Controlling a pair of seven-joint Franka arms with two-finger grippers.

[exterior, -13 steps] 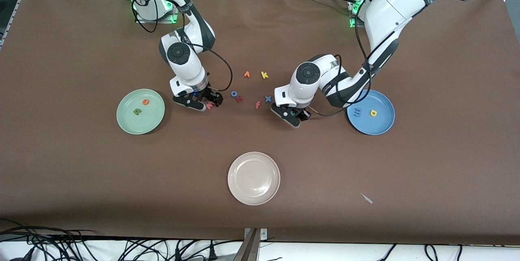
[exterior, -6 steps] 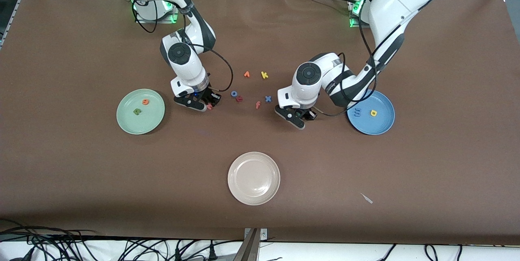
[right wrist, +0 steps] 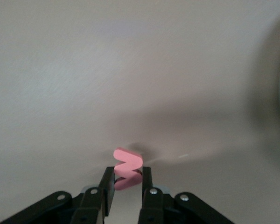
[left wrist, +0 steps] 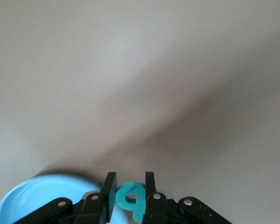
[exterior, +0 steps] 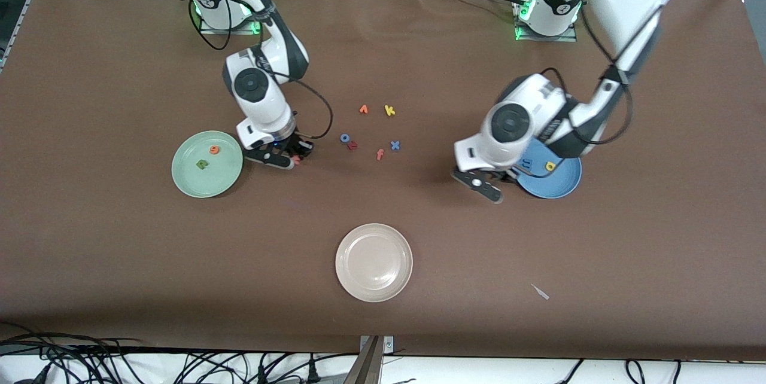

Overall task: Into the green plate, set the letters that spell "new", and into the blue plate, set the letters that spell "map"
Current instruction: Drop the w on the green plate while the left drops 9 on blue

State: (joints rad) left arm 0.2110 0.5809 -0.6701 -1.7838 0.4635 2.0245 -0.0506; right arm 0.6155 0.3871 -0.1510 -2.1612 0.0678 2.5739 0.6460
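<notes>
As both arms carry: last letter of each word pinched and airborne, plates not yet reached.
Right gripper (right wrist: 123,183): clenched on the small pinkish-red foam "w" (right wrist: 127,167), low over bare brown tabletop (exterior: 119,264) just beside the round pale mint-green plate (exterior: 185,183).
Left gripper (left wrist: 129,191): clamped on the small teal foam "p" (left wrist: 130,198), over the rim of the round mid-blue plate (exterior: 565,186).
Done on green: green "n" (exterior: 202,164) and orange "e" (exterior: 214,149) lying in the plate.
Done on blue: blue "m" (exterior: 526,163) and yellow "a" (exterior: 550,165) lying in the plate.
Left to do, by the look of it: "w" across to green, "p" dropped into blue.
Untouched: yellow "k" (exterior: 389,110), salmon "f" (exterior: 379,154), blue "o" (exterior: 344,138), dark red letter (exterior: 352,145), mid-table; cream-beige plate (exterior: 374,262) nearest the camera.
</notes>
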